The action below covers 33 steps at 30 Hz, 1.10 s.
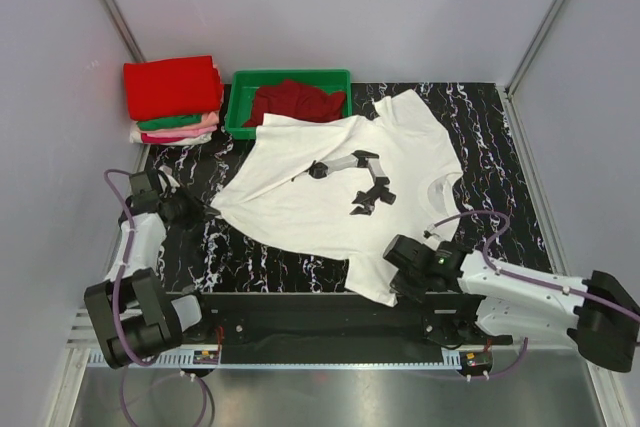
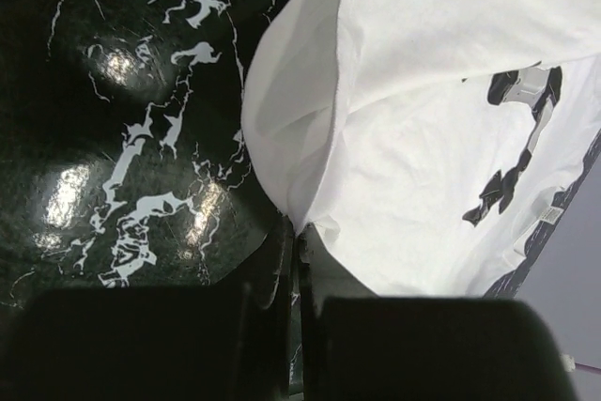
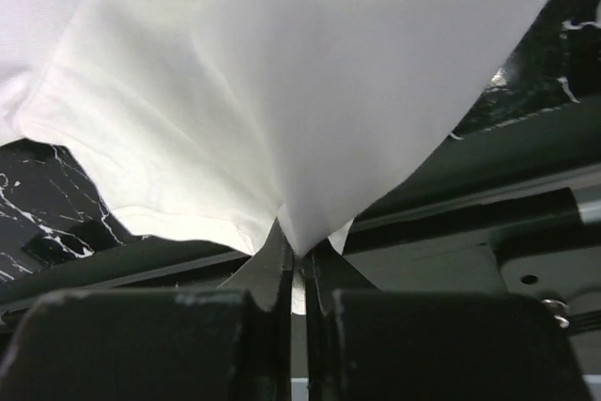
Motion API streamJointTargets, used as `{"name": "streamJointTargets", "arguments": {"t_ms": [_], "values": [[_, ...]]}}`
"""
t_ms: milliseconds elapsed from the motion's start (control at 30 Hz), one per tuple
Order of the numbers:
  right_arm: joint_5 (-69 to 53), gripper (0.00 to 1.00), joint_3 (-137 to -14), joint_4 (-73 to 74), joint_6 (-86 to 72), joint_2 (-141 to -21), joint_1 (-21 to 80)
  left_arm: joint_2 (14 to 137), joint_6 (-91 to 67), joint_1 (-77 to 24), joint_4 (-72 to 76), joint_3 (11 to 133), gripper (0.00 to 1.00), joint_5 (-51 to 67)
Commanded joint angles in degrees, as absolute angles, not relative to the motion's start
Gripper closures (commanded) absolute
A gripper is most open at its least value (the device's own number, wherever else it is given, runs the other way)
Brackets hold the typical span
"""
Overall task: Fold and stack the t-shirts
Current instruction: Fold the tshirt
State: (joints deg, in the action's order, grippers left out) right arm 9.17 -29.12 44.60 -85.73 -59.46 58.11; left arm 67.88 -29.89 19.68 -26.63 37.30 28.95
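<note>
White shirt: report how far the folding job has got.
Done: folded shirts stacked at back left. In hand: the white shirt lies spread open, left gripper and right gripper each pinching an edge. Left: folding it, stacking it, then the red shirt in the tray.

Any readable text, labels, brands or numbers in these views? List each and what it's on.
No readable text in any view.
white t-shirt: its robot-arm print is a grey-black picture only, with no words.
small tag near the shirt's edge, left wrist view: marks too small to read.
</note>
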Motion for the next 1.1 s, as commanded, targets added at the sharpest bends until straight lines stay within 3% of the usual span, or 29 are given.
{"name": "streamJointTargets", "arguments": {"t_ms": [0,233,533,833,1067], "values": [[14.06,1.0,-29.79,54.12,-87.71,-53.98,58.54,63.29,-30.32,18.02,-29.43,37.79,1.0,31.28],[15.29,1.0,-36.28,67.91,-90.79,-44.74,58.62,50.48,-35.76,6.87,-35.94,36.48,1.0,28.21],[22.05,1.0,-45.43,86.36,-97.19,-35.87,58.62,36.49,-33.75,4.57,-51.14,34.54,1.0,25.23],[28.12,1.0,-49.83,92.37,-100.63,-32.43,58.54,38.39,-28.22,4.57,-56.95,39.1,1.0,21.1],[27.08,1.0,-49.57,78.42,-87.48,-39.8,58.45,47.63,-25.14,4.57,-54.76,45.87,1.0,21.0]]}}
